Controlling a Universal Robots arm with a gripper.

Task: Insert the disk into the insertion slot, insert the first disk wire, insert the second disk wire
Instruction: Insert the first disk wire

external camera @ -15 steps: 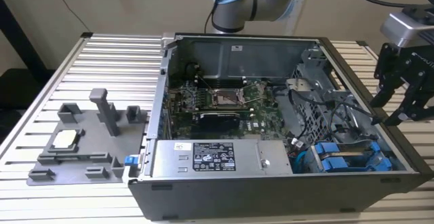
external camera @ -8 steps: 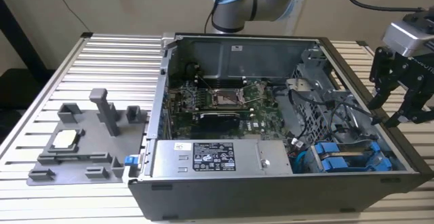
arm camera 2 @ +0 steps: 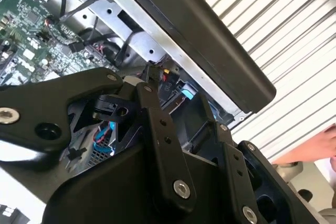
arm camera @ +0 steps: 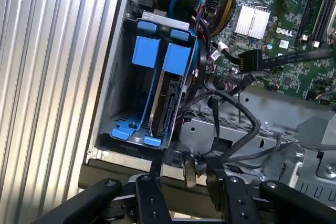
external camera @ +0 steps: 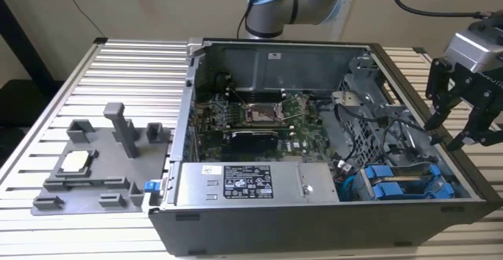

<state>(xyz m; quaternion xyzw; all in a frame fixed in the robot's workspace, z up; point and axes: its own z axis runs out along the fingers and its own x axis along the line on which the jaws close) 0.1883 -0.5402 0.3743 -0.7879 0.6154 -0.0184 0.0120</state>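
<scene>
The disk (arm camera: 167, 103) stands on edge in its blue frame (arm camera: 176, 59) inside the grey sheet-metal insertion slot (arm camera: 118, 77), at the case's front corner on the exterior view's right (external camera: 401, 183). A second blue-tabbed frame (arm camera: 146, 51) sits beside it in the same bay. My gripper (external camera: 446, 139) hangs over the case's edge on the exterior view's right, just above the bay, and it is open. In the first wrist view the gripper (arm camera: 185, 169) has its black fingers (arm camera: 156, 167) apart, with loose black wires (arm camera: 231, 124) running near them. Nothing is held.
The open computer case (external camera: 314, 213) holds a green motherboard (external camera: 260, 115) and a power supply (external camera: 244, 183). A grey fixture plate (external camera: 94, 165) lies on the slatted table at the exterior view's left. A person's hand (arm camera 2: 315, 148) shows outside the case.
</scene>
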